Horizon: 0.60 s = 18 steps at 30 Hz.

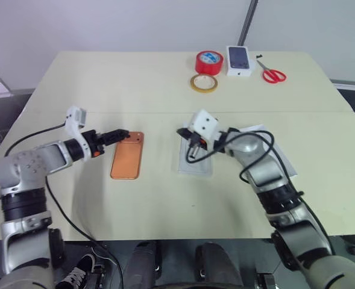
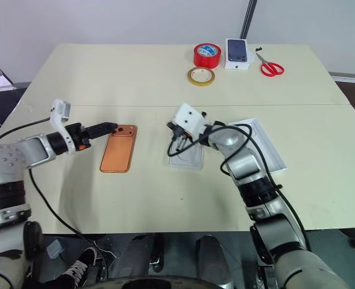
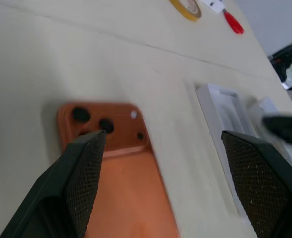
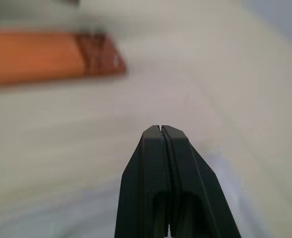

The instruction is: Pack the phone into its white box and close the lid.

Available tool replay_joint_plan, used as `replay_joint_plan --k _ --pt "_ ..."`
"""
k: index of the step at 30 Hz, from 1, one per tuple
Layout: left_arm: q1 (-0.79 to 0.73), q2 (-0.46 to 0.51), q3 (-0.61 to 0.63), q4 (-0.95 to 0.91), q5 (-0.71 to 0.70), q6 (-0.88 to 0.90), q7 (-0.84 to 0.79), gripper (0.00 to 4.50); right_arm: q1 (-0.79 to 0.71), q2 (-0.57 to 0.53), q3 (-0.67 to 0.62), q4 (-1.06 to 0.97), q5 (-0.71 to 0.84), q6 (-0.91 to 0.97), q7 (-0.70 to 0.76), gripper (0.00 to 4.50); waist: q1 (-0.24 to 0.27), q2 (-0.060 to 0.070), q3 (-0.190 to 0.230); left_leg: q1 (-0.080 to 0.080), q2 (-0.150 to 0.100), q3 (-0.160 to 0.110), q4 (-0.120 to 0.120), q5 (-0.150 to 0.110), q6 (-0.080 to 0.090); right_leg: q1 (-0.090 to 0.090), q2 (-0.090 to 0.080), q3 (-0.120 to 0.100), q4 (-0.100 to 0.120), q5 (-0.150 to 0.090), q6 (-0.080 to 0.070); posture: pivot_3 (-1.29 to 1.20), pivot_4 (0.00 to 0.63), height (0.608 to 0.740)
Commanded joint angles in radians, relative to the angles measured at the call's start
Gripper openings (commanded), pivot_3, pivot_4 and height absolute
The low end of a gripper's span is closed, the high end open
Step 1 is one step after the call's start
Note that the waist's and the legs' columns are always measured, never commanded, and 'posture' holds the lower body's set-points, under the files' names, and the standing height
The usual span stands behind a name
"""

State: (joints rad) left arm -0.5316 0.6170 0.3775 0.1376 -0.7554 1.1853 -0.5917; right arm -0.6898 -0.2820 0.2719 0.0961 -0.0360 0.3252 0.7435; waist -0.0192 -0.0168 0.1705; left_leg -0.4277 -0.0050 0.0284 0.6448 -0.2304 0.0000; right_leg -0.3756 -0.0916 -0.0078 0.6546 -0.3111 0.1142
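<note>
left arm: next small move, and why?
Probably ease the left gripper forward and down to straddle the phone. Its fingers stand open at the phone's camera end, the phone lies flat on the table, untouched, beside the white box.

Even soft light, faint shadows, right wrist view motion-blurred

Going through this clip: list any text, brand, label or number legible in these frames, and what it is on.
No text can be read.
Red tape roll: a blue-and-white label on its top face, too small to read.
Small white box with a dark phone picture: no legible wording.
Slim orange phone, lying back up: no logo or lettering visible.
</note>
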Motion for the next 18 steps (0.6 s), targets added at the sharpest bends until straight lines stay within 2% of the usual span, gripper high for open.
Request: replay_joint_plan --k 1,6,11,18 --pt "0.024 0.059 -0.024 0.015 0.043 -0.069 -0.057 3.93 -0.058 0.071 0.057 0.041 -0.018 -0.022 -0.017 0.04 0.001 0.0 0.0 0.0 0.0 0.0 0.0 0.0 0.0 0.0 0.0 0.0 0.0 0.0 0.0 0.0 0.15 0.728" --pt "0.042 0.103 -0.05 0.071 0.059 -0.086 -0.123 3.93 -0.109 0.157 0.173 0.181 -0.091 0.005 -0.02 0.04 0.004 0.0 0.0 0.0 -0.001 0.0 -0.001 0.0 0.0 -0.002 -0.003 0.0 0.0 0.0 0.0 0.0 0.15 0.728" --pt "0.095 0.083 -0.103 0.077 0.075 -0.114 -0.181 3.93 -0.13 0.186 0.258 0.272 -0.168 0.025 -0.024 0.04 0.0 0.0 0.0 -0.001 -0.003 0.0 -0.002 0.0 0.0 -0.008 -0.005 0.001 0.002 0.0 0.0 0.0 0.15 0.728" --pt "0.091 0.056 -0.193 0.142 0.113 -0.097 -0.218 3.93 -0.151 0.214 0.257 0.33 -0.186 0.022 -0.018 0.04 0.0 0.001 -0.001 -0.002 -0.003 0.001 -0.002 -0.001 0.001 -0.013 -0.006 0.001 0.008 0.0 -0.001 0.0 0.15 0.728"
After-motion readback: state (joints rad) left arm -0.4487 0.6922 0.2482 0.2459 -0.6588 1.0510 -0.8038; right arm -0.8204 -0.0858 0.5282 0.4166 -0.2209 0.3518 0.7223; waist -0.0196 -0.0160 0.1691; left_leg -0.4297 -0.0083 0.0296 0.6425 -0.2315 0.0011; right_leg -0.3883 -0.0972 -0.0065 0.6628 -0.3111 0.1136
